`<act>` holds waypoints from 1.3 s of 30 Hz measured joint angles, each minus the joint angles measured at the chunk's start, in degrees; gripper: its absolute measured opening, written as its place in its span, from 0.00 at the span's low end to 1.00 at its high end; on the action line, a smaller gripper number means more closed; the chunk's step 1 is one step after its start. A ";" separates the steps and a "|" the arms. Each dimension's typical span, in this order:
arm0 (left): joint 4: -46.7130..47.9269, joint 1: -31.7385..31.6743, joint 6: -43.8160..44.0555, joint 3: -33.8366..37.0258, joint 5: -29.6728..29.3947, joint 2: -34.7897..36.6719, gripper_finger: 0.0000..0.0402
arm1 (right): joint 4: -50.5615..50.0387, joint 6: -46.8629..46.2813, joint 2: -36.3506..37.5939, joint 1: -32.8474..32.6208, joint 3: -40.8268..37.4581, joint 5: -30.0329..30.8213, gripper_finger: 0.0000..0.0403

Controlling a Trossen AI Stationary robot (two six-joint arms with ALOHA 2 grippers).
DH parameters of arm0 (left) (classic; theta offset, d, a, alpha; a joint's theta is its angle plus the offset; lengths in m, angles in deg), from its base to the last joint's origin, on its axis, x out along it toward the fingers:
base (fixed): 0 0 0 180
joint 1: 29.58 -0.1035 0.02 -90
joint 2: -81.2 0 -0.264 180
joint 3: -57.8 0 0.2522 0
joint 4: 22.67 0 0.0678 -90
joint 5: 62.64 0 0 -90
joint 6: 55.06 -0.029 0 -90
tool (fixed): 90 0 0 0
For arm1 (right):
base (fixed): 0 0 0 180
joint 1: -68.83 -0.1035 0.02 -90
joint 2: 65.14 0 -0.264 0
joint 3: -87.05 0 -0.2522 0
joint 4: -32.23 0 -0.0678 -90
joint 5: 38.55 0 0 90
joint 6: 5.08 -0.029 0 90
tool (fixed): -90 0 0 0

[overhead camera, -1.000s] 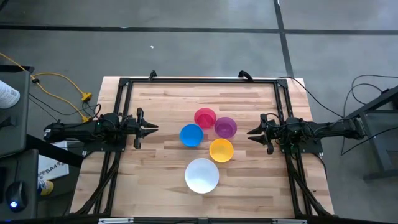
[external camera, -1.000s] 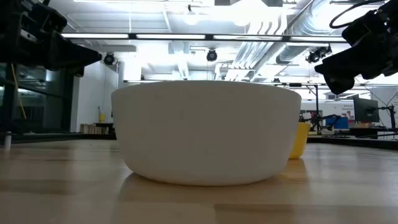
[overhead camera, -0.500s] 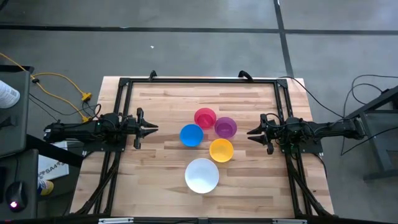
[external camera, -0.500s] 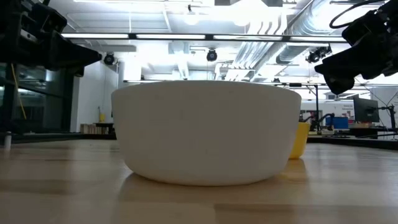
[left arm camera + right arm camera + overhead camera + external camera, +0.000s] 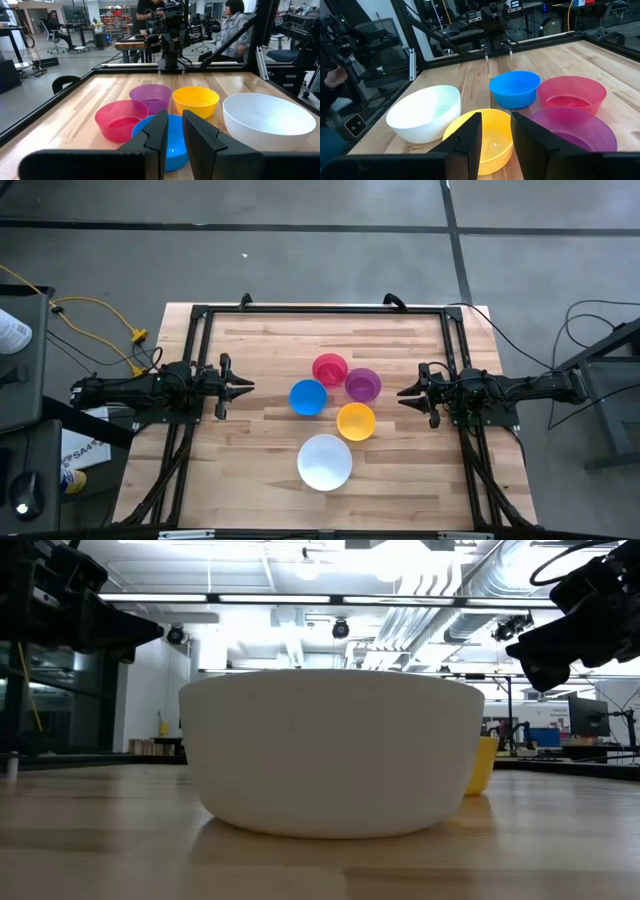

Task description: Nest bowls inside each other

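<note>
Here we count five bowls, all separate.
White bowl (image 5: 325, 462) blocks most others at table level; left gripper (image 5: 243, 387) and right gripper (image 5: 405, 394) slightly parted, empty.

1. No text, number or brand can be read on any of the five bowls.
2. A printed sheet (image 5: 78, 452) lies on the floor left of the tabletop, beneath the left arm; its lettering is only partly readable.
3. Signs in the room behind are illegible.
</note>
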 joint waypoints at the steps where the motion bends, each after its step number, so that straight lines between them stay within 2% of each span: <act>1: 0.00 0.00 -0.01 -0.01 -0.01 0.01 0.15 | 0.02 -0.01 0.01 0.01 -0.02 0.00 0.24; 23: -0.01 0.00 0.00 -0.02 -0.15 -0.01 0.15 | 0.00 0.00 0.00 -0.01 0.00 0.00 0.24; 39: 1.00 0.01 5.86 -0.79 0.00 -0.01 0.15 | 0.02 0.00 0.02 0.00 -0.02 -0.02 0.24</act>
